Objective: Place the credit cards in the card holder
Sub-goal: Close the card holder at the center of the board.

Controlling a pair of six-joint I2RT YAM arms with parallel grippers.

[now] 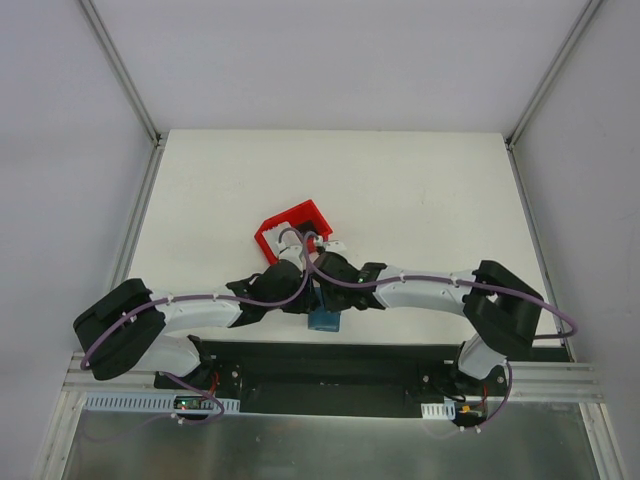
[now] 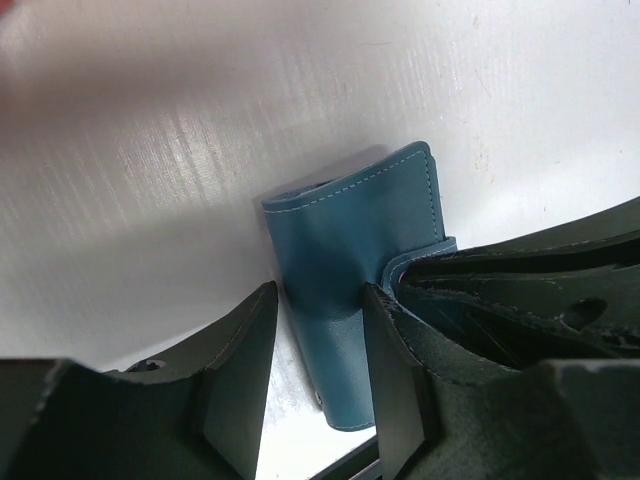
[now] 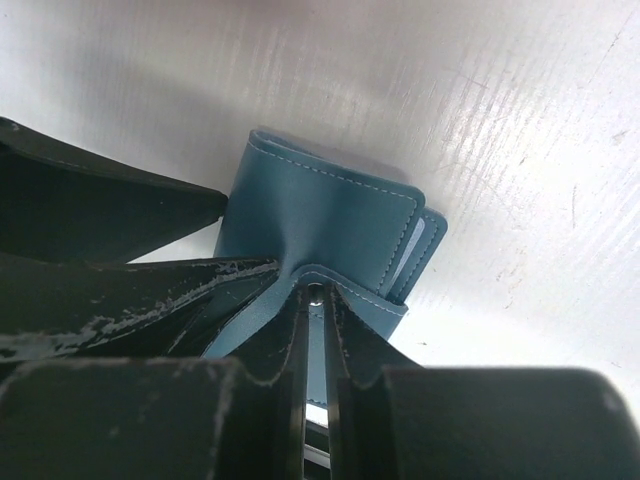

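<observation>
The teal-blue card holder lies on the white table near its front edge, folded, and shows in the top view. My right gripper is shut on one flap edge of the card holder and lifts that flap. My left gripper is open; the card holder's lower end lies between its fingers, close to the right finger. A pale strip shows between the holder's layers; I cannot tell whether it is a card. No loose credit cards are clearly in view.
A red plastic bin stands just behind the two grippers, with a white object inside its left part. Both arms meet over the table's front middle. The table's front rail is right below the card holder.
</observation>
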